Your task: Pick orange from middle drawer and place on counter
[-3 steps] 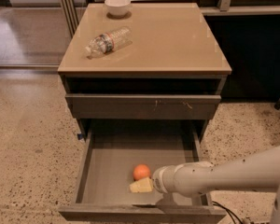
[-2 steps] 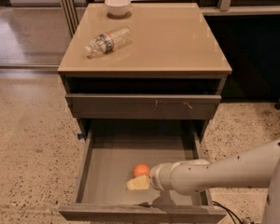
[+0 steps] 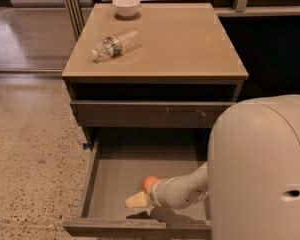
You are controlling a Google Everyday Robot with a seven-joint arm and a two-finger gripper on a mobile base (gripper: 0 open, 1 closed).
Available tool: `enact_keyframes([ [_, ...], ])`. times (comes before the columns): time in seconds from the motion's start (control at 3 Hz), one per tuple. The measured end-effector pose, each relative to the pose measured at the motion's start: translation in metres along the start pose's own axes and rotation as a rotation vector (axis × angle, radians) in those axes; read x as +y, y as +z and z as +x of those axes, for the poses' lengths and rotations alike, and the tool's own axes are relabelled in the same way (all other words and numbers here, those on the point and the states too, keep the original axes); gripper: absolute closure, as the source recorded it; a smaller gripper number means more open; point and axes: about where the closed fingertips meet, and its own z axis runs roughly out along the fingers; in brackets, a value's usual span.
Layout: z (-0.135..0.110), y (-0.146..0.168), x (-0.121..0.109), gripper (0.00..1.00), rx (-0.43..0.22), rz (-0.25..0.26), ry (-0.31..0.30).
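The orange point(image 3: 150, 182) lies on the floor of the open middle drawer point(image 3: 119, 168), near its front and a little right of centre. My gripper point(image 3: 138, 199) is down inside the drawer, just in front of and slightly left of the orange, right up against it. Its pale tip points left. My arm's wrist point(image 3: 177, 191) covers the orange's right side. The tan counter point(image 3: 190, 39) forms the cabinet's top, above the drawer.
A clear plastic bottle point(image 3: 116, 43) lies on its side on the counter's left part. A white bowl point(image 3: 126, 6) stands at the back left. A shut drawer front point(image 3: 150, 114) with pale scratches overhangs the open drawer. My arm's bulky housing point(image 3: 262, 174) fills the lower right.
The gripper has shifted slightly left along the drawer's front. The arm's large housing has swung into the lower right of the view. The orange has stayed in place.
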Motion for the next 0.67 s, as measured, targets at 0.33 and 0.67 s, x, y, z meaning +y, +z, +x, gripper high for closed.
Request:
enact_keyframes([
  [0.33,-0.0001,0.0001,0.0000,0.00,0.000,0.000,0.000],
  [0.67,-0.0095,0.0084,-0.0030,0.00,0.000,0.015,0.006],
])
